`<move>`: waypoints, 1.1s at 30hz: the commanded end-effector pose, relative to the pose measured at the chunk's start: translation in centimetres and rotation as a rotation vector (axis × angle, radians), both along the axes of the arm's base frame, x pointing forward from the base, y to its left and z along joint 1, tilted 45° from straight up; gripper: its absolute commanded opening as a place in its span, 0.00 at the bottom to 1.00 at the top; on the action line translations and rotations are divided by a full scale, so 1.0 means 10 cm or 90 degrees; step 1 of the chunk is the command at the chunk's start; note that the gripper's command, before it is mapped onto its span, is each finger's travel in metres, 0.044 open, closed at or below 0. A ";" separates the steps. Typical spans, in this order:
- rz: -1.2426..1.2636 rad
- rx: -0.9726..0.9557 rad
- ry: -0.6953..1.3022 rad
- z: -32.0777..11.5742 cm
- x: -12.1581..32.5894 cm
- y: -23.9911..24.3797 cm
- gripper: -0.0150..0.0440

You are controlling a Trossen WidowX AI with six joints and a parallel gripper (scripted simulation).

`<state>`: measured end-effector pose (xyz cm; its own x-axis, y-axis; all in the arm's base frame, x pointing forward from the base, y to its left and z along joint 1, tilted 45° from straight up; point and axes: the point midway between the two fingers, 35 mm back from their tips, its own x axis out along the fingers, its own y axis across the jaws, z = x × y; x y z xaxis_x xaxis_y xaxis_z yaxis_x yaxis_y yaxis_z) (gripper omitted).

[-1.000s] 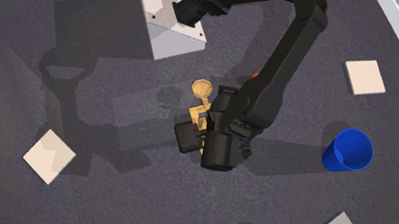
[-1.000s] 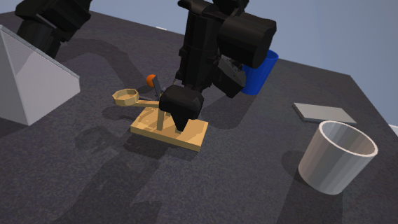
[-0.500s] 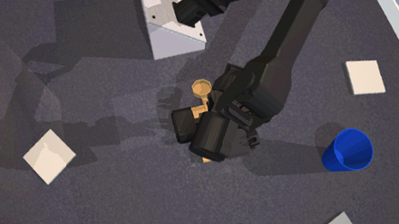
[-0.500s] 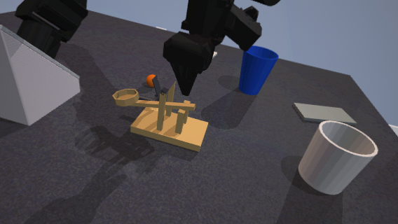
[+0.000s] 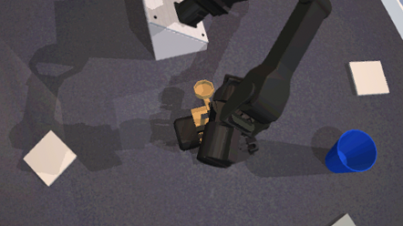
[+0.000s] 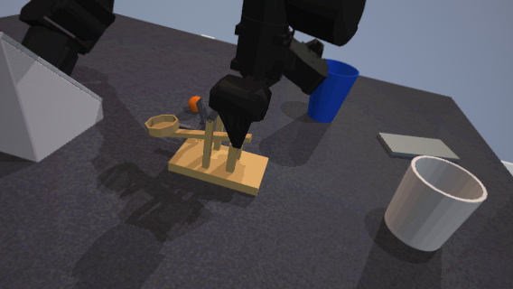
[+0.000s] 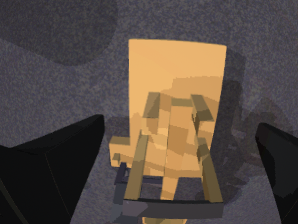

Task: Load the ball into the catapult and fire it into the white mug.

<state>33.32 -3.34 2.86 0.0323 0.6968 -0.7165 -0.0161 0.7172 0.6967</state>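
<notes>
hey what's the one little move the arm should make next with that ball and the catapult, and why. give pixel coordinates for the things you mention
Probably swing the open fingers off the catapult [image 6: 217, 169] [image 7: 175, 60] and over to the orange ball [image 6: 194, 104]. The ball lies on the table behind the catapult, the cup [image 5: 204, 88] [image 6: 163, 124] is empty, and nothing is between the fingers, so loading seems to come first.

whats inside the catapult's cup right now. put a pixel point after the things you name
Nothing shows in the cup [image 5: 204, 88] [image 6: 162, 125]: the top view looks into it and finds bare tan wood. The exterior view hides part of its floor behind the near rim. The orange ball [image 6: 194, 104] sits outside, beyond the catapult [image 6: 253, 173] [image 7: 175, 62].
</notes>
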 end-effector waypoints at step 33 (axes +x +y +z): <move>0.001 0.002 -0.002 -0.34 0.02 0.36 0.96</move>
<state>33.52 0.31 -0.57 0.0336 0.6986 -0.7147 -0.0189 0.7154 0.6985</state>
